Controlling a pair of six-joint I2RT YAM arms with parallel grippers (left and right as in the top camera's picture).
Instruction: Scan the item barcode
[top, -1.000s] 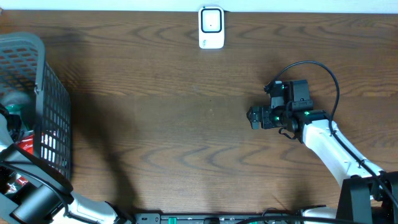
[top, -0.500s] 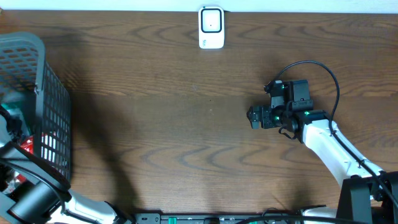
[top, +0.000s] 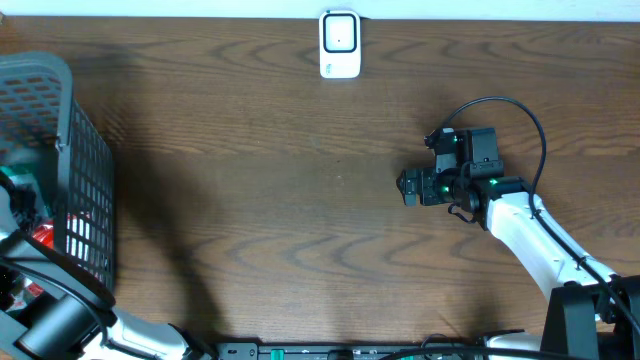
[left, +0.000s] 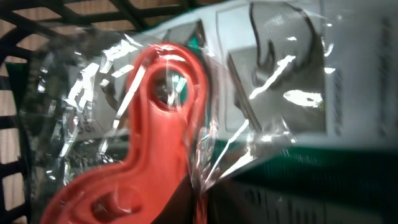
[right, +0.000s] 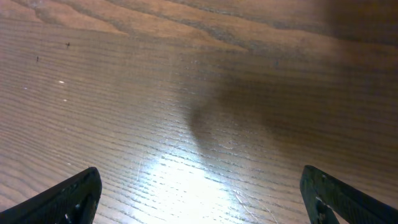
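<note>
The grey mesh basket (top: 85, 170) stands hard against the table's (top: 250, 200) left edge, and the left arm (top: 50, 325) reaches into it from the near corner. Its gripper is clenched, fingers unseen; whether they pinch anything cannot be told. Close to its camera, the red plastic item (left: 155, 124) in crinkled clear wrap lies against a green-and-white packet (left: 280, 81). The scanner (top: 340, 44) sits at the far edge. The right gripper (right: 200, 177) hangs spread wide over bare wood, well apart from both
</note>
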